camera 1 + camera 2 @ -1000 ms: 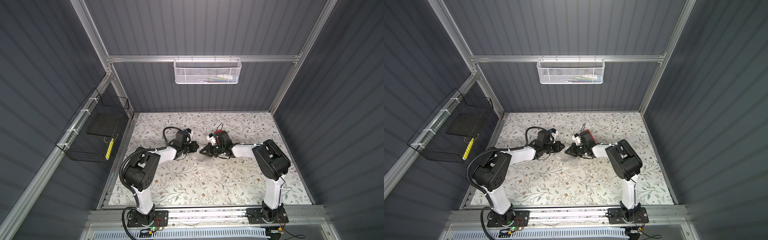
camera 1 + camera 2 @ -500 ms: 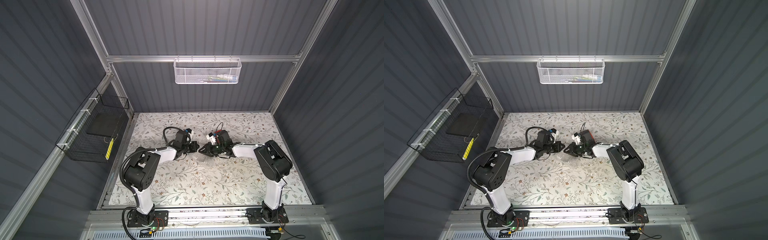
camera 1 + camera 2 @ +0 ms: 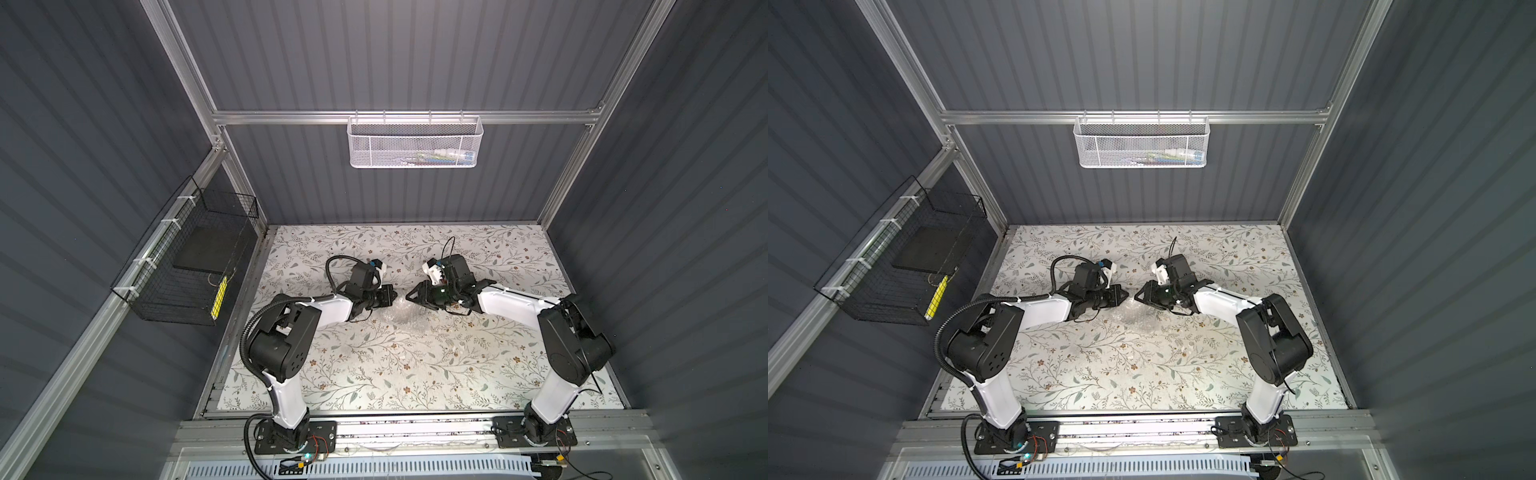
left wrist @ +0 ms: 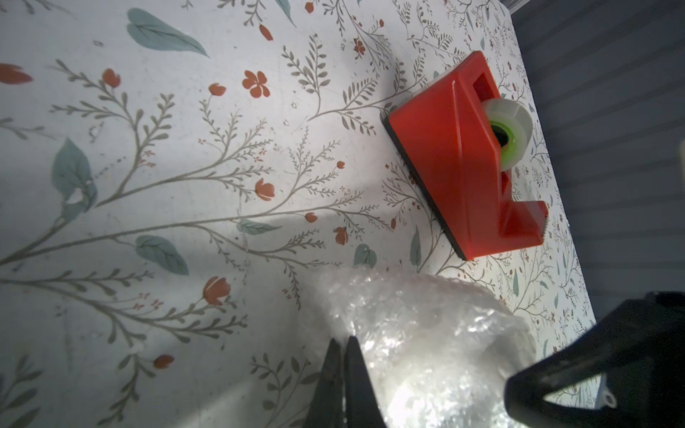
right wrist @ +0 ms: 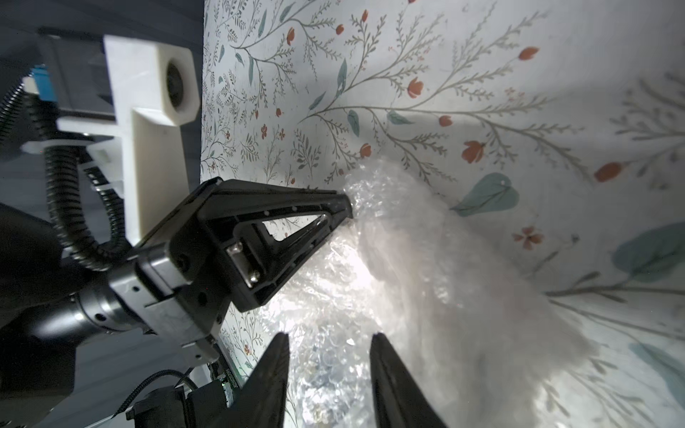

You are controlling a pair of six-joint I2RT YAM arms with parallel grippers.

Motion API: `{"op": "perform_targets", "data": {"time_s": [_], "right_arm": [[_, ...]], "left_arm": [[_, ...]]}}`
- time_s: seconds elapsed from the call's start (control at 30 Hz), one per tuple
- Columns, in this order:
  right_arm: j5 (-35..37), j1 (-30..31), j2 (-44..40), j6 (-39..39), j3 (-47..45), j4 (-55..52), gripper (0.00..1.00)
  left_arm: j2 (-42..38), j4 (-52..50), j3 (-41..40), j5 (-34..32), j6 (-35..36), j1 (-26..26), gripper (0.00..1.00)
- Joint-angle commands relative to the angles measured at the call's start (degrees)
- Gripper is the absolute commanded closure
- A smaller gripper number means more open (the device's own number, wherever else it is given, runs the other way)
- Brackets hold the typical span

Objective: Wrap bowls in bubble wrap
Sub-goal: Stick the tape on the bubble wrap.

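A crumpled bundle of clear bubble wrap [image 3: 405,316] [image 3: 1133,318] lies on the floral table between my two grippers. The bowl is hidden; no part of it shows through the wrap. My left gripper [image 3: 393,294] [image 4: 343,339] is shut, its fingertips pinching the near edge of the bubble wrap [image 4: 426,333]. In the right wrist view this left gripper [image 5: 346,205] meets the wrap [image 5: 407,259] where it draws to a point. My right gripper [image 3: 410,296] [image 5: 328,339] faces it from the other side, open, jaws apart over the wrap without gripping it.
A red tape dispenser [image 4: 456,159] stands on the table just beyond the wrap, near the back wall. A white mesh basket [image 3: 415,143] hangs on the back wall. A black wire basket [image 3: 187,266] hangs on the left wall.
My right gripper has gone from shut to open and shifted slightly away from the left gripper. The left gripper has stayed shut in place.
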Motion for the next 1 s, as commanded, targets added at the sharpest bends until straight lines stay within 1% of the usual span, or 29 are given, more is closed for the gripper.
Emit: {"op": "perform_targets", "data": {"time_s": [0.0,0.13,0.37,0.73,0.97], "right_arm": [[0.5,1.1,-1.9,-2.1,0.6,-2.6,0.63],[-2.4,3.1,0.4,-2.1,3.2,-1.7,0.67],[-2.5,4.3,5.1,-0.5,5.2,-0.2,0.77],[-0.8,3.1,9.9,1.5,4.8,2.8,0.85],[-0.7,2.5,11.0,2.4,5.3,2.6,0.86]], "left_arm": [[1.0,-1.8,-1.2,-0.1,1.3,-0.2,1.0],[0.1,-1.8,-1.5,-0.2,1.3,-0.2,1.0],[-0.7,-1.7,-1.9,-0.3,1.3,-0.2,1.0],[-1.5,-1.7,-2.4,-0.2,1.5,-0.2,1.0],[-2.0,-1.3,-3.1,-0.3,1.4,-0.2,1.0]]}}
